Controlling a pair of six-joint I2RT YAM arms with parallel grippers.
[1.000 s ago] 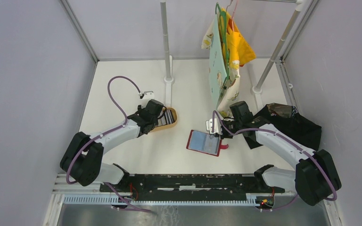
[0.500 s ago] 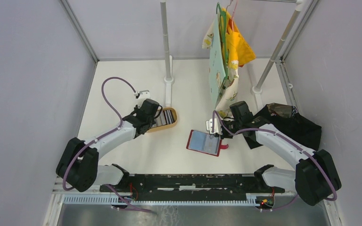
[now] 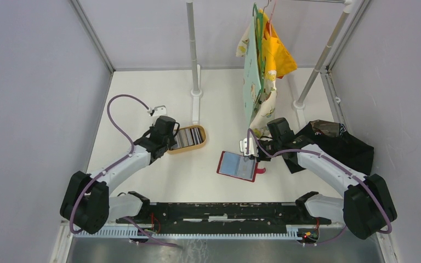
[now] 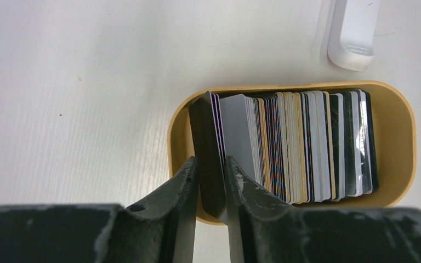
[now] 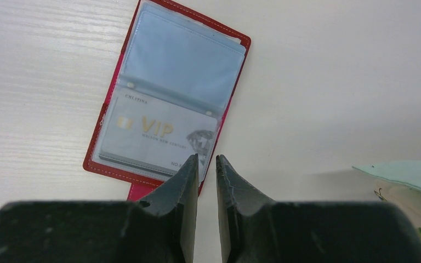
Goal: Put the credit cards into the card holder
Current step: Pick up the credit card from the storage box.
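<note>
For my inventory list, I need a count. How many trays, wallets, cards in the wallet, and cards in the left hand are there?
Tray: 1
Wallet: 1
Card in the wallet: 1
Black card in the left hand: 0
Total: 3

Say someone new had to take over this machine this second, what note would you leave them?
Left tool: still closing on a black card at the end of the credit cards standing in the tan tray.
Right tool: jaws nearly together at the edge of the open red card holder; grip unclear.
Done: one VIP card sleeved.
Left: lift out the black card, sleeve it, then more.
</note>
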